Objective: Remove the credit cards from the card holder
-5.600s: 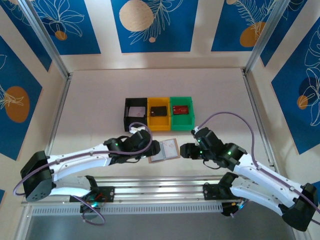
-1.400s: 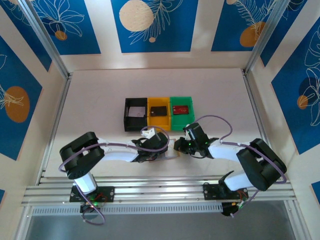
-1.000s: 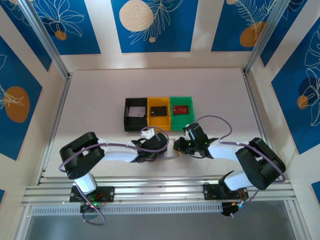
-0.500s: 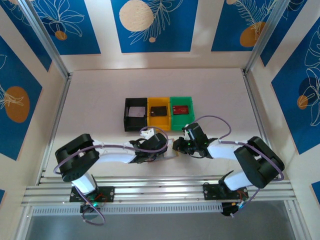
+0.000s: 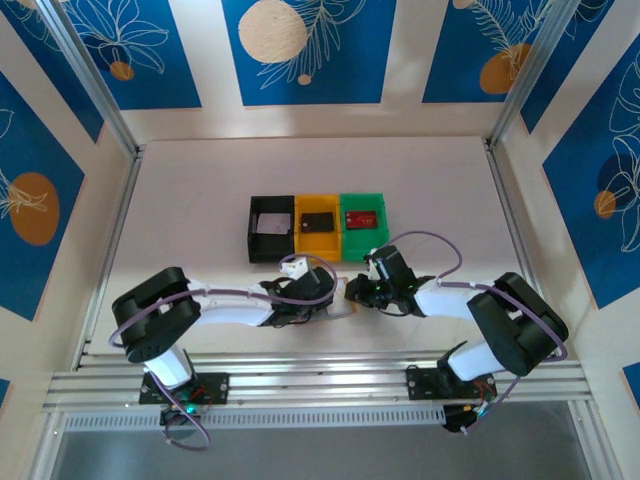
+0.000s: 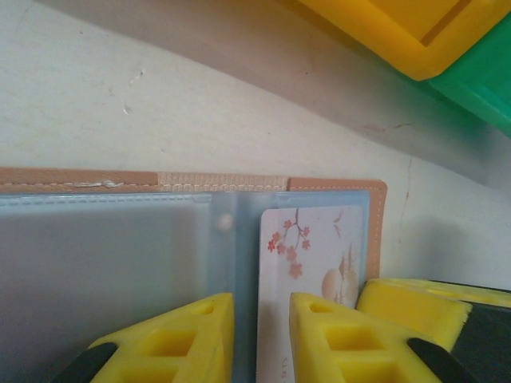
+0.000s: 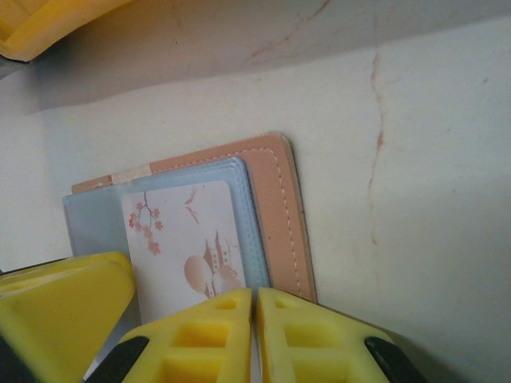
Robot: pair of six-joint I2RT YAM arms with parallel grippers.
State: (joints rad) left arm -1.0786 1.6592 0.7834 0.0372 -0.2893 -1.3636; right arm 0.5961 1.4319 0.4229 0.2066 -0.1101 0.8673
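Observation:
The card holder [image 5: 341, 309] lies open on the table between my two grippers, with a tan border [image 6: 335, 184] and pale blue pockets. A white credit card [image 6: 307, 267] printed with blossoms sits in its right pocket [image 7: 180, 247]. My left gripper [image 6: 261, 319] hovers over the card's left edge with a narrow gap between its yellow fingers. My right gripper [image 7: 255, 299] is nearly shut, its tips resting on the holder's right edge [image 7: 275, 207]. Three more cards lie in the bins: a pale one [image 5: 270, 224], a dark one [image 5: 318, 221] and a red one [image 5: 361, 218].
A black bin [image 5: 254, 228], a yellow bin [image 5: 300, 244] and a green bin [image 5: 385, 240] stand side by side just beyond the holder. The yellow bin's corner [image 6: 399, 32] looms close above my left gripper. Metal rails run along the near edge.
Both grippers are now at the holder. The left arm's elbow has shifted slightly left and lower; the right arm has come down toward the holder.

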